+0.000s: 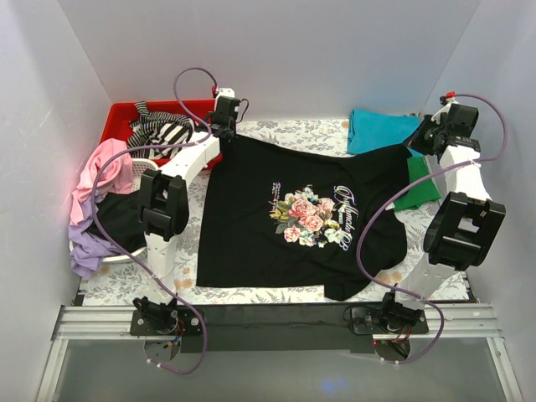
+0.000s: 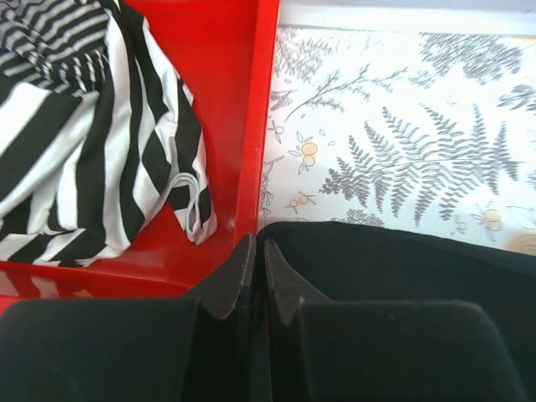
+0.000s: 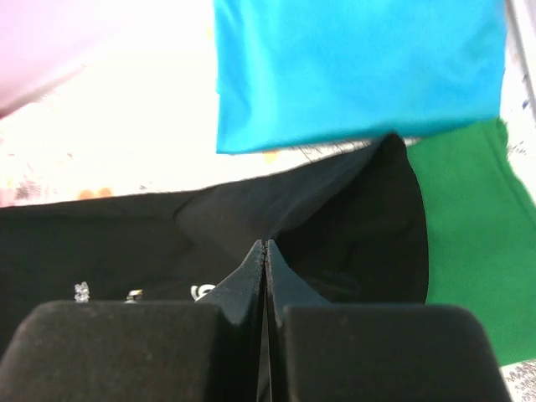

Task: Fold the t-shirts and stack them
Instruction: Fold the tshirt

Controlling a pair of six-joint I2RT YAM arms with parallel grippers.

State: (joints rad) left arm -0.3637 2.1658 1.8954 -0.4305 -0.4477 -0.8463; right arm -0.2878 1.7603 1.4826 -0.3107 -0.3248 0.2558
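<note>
The black t-shirt with the pink-rose print (image 1: 251, 218) lies spread on the table, print up. My left gripper (image 1: 224, 134) is shut on its far left corner, next to the red bin; the left wrist view shows the fingers (image 2: 258, 247) pinched on black cloth (image 2: 402, 260). My right gripper (image 1: 419, 142) is shut on its far right corner, and the right wrist view shows cloth (image 3: 126, 243) tented at the tips (image 3: 265, 247). The teal tee (image 1: 381, 130) (image 3: 352, 67) and the green tee (image 1: 423, 188) (image 3: 477, 226) lie folded at the far right.
The red bin (image 1: 121, 113) (image 2: 226, 100) at the far left holds the striped tee (image 1: 159, 130) (image 2: 75, 126). The white slotted basket (image 1: 138, 172) at the left holds the pink (image 1: 105, 167) and lilac (image 1: 88, 247) tees. A fern-print cloth (image 1: 276, 293) covers the table.
</note>
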